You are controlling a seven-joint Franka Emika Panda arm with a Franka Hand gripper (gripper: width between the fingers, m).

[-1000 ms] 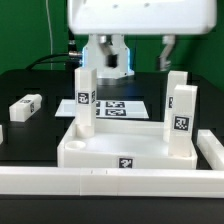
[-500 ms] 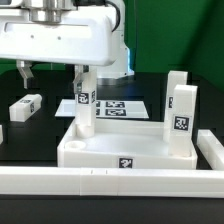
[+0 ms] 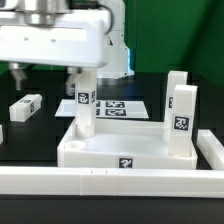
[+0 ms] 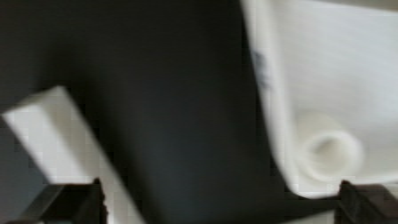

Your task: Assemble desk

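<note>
The white desk top lies on the black table with three white tagged legs standing in it: one at the back on the exterior view's left and two on the right. A loose leg lies on the table to the left. My gripper hangs open and empty above the table between the loose leg and the desk top. In the wrist view the gripper has dark table between its fingertips, with a plain white rail on one side and the desk top's rim with a round socket on the other.
The marker board lies flat behind the desk top. A long low white rail runs along the front. My arm's white body fills the upper left of the exterior view. A green wall stands behind.
My arm has swung from above the middle of the desk top to the exterior view's left, then sunk slightly. The gripper has stayed open and the parts have not moved.
</note>
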